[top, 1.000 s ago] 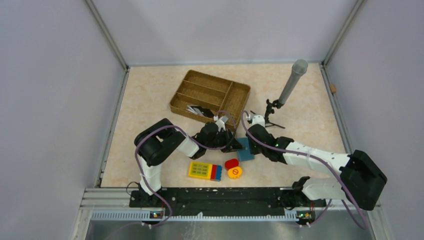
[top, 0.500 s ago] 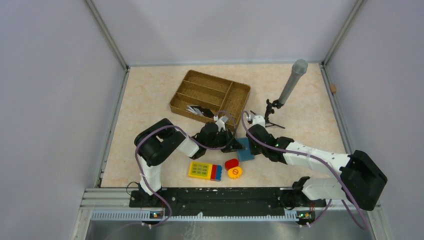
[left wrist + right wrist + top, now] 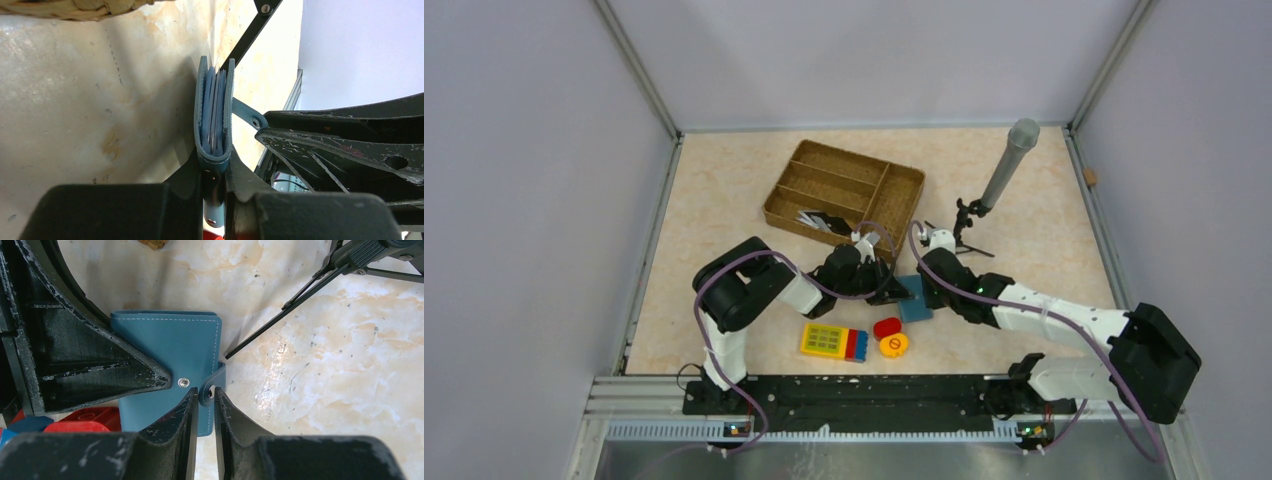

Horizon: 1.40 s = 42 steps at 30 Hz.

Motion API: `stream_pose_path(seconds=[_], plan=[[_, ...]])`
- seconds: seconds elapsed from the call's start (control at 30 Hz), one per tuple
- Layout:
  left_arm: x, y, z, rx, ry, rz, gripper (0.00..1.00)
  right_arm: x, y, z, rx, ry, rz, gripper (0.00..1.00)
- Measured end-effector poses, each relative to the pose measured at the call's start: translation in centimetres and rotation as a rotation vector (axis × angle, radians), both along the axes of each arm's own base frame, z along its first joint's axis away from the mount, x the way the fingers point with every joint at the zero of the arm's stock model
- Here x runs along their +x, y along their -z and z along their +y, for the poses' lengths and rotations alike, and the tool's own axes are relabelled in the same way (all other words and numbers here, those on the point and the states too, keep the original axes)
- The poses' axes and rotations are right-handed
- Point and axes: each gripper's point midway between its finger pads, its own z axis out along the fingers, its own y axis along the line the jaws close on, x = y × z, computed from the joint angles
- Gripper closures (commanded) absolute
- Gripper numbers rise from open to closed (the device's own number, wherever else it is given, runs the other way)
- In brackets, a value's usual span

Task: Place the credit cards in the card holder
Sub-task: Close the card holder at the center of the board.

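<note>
At table centre, one card holder (image 3: 915,300) sits between two grippers. The left gripper (image 3: 214,175) is clamped on its folded spine. The right gripper (image 3: 204,399) has its fingers narrowly apart around the snap tab (image 3: 210,388); I cannot tell whether they pinch it. One wicker tray (image 3: 844,190) at 11 o'clock holds a few credit cards (image 3: 822,221), too small to count. One keypad block (image 3: 834,342) lies at 7 o'clock. Only the left wrist view shows thin layers inside the holder; the right wrist view and the top external view show its closed cover.
</note>
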Motion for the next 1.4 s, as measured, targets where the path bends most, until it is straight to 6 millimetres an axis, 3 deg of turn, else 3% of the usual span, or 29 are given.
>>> stream_pose_path(seconds=[0.4, 0.97, 1.4], plan=[[0.0, -0.1, -0.1, -0.002, 0.004, 0.001, 1.00, 0.0, 0.0, 0.0, 0.001, 0.000, 0.000, 1.00], [-0.1, -0.1, -0.1, -0.004, 0.010, 0.001, 1.00, -0.4, 0.1, 1.9, 0.082, -0.033, 0.035, 1.00], [-0.1, 0.0, -0.1, -0.003, 0.010, 0.001, 1.00, -0.3, 0.4, 1.9, 0.082, -0.021, 0.039, 1.00]])
